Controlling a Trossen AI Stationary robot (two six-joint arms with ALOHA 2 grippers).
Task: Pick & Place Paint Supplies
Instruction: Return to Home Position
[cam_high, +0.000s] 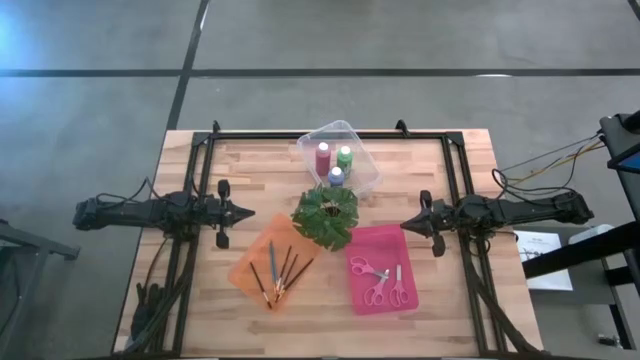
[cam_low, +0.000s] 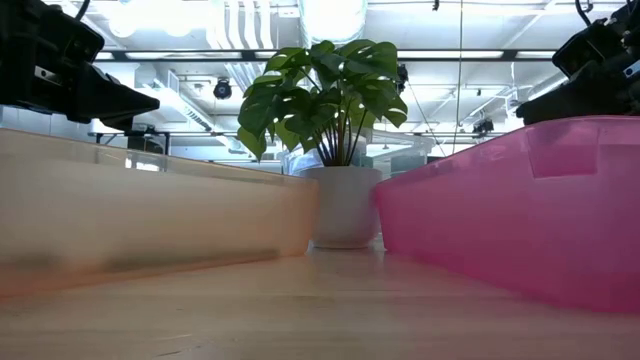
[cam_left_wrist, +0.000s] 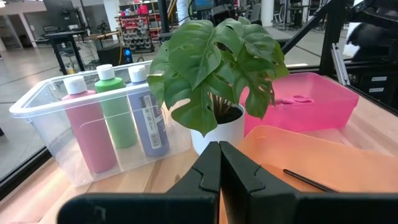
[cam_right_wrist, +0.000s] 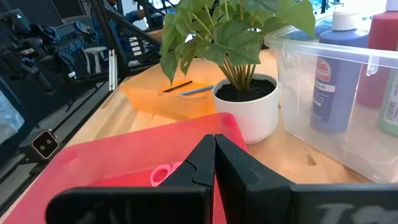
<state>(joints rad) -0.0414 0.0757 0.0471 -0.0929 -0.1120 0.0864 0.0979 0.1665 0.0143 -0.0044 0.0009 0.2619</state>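
Note:
Three paint bottles stand upright in the clear tray (cam_high: 352, 140): maroon-pink (cam_high: 322, 158), green (cam_high: 344, 157), blue-purple (cam_high: 336, 177); the left wrist view shows them too (cam_left_wrist: 118, 115). Several thin paintbrushes (cam_high: 279, 273) lie in the orange tray (cam_high: 248, 266). Three pink-handled scissors (cam_high: 382, 285) lie in the pink tray (cam_high: 384, 238). My left gripper (cam_high: 250, 213) hovers shut left of the plant, above the table. My right gripper (cam_high: 404, 226) hovers shut right of the plant, near the pink tray's far edge.
A green leafy plant in a white pot (cam_high: 325, 215) stands mid-table between the three trays. A dark frame (cam_high: 330, 135) runs along the table's far edge and sides. Bare wood lies near the front edge (cam_high: 320, 335). Papers (cam_high: 545, 260) sit off the table's right.

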